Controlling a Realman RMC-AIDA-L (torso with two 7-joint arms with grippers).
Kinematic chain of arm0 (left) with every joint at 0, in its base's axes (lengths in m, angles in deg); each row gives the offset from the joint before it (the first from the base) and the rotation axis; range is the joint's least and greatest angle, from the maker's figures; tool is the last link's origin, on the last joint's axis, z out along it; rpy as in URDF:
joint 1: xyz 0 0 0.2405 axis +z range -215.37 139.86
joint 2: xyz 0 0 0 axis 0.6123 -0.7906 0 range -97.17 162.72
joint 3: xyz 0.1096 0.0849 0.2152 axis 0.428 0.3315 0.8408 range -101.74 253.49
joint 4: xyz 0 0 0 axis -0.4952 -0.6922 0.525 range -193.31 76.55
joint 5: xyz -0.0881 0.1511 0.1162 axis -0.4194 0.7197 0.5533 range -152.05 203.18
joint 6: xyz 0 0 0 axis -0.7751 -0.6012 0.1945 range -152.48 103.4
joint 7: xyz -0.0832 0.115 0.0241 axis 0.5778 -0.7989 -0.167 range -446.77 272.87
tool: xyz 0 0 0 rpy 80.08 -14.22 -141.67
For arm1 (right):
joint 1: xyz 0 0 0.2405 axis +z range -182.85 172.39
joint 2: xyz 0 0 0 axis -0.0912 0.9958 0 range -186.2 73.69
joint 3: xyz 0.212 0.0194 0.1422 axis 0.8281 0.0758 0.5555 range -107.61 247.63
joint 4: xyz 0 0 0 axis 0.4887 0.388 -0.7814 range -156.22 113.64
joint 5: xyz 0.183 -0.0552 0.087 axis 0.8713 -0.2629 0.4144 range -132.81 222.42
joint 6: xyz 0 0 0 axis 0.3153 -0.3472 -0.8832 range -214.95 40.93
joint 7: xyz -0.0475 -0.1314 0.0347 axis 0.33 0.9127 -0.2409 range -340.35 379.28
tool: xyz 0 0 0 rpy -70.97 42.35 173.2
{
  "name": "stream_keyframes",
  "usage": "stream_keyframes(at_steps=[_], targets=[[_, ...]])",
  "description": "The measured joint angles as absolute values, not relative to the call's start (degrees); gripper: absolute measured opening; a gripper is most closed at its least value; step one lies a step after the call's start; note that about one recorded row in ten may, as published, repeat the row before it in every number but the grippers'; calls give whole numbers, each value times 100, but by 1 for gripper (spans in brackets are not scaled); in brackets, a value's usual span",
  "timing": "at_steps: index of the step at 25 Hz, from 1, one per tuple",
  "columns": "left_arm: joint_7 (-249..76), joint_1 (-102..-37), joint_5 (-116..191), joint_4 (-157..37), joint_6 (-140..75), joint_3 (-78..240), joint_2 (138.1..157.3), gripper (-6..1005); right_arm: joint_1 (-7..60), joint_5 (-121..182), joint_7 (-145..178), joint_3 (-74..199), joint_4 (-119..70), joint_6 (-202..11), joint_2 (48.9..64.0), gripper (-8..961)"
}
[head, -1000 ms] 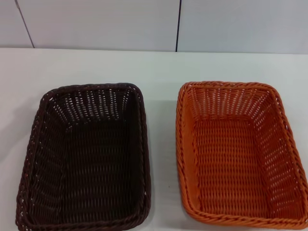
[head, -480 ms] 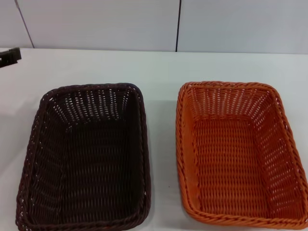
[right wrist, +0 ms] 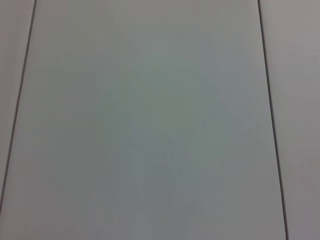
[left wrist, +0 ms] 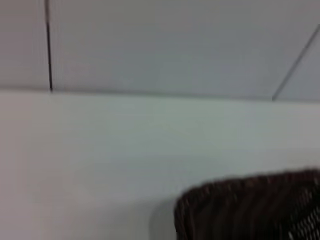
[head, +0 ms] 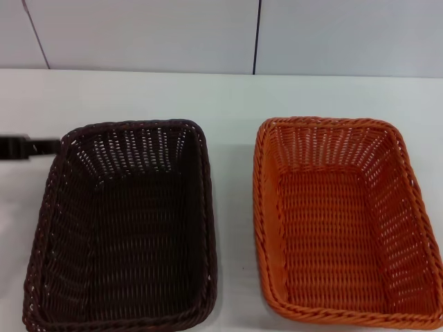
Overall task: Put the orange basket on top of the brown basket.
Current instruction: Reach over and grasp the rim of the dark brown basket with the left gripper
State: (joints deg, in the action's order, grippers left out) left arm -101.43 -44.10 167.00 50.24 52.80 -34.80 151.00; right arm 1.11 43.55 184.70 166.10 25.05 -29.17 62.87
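The brown basket (head: 124, 228) stands on the white table (head: 228, 97) at the left, empty. The orange basket (head: 342, 221) stands beside it at the right, empty, with a gap between them. My left gripper (head: 41, 146) enters from the left edge of the head view, its dark tip just beside the brown basket's far left corner. The left wrist view shows a corner of the brown basket (left wrist: 250, 210). My right gripper is out of view; its wrist view shows only a pale panelled wall.
A pale panelled wall (head: 138, 34) rises behind the table's far edge. Bare white tabletop lies beyond both baskets and in the strip between them.
My left gripper has come into view at the left edge and moved down and rightwards, from the table's far left to the brown basket's far left corner. The baskets have not moved.
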Motion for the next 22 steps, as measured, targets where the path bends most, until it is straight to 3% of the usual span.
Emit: stream_keyframes(at_steps=[22], targets=[[-8831,-4307,18096,4630,5555,-2102,15111,746,292,4041,18470,16924,2376,-2739,6257,515]])
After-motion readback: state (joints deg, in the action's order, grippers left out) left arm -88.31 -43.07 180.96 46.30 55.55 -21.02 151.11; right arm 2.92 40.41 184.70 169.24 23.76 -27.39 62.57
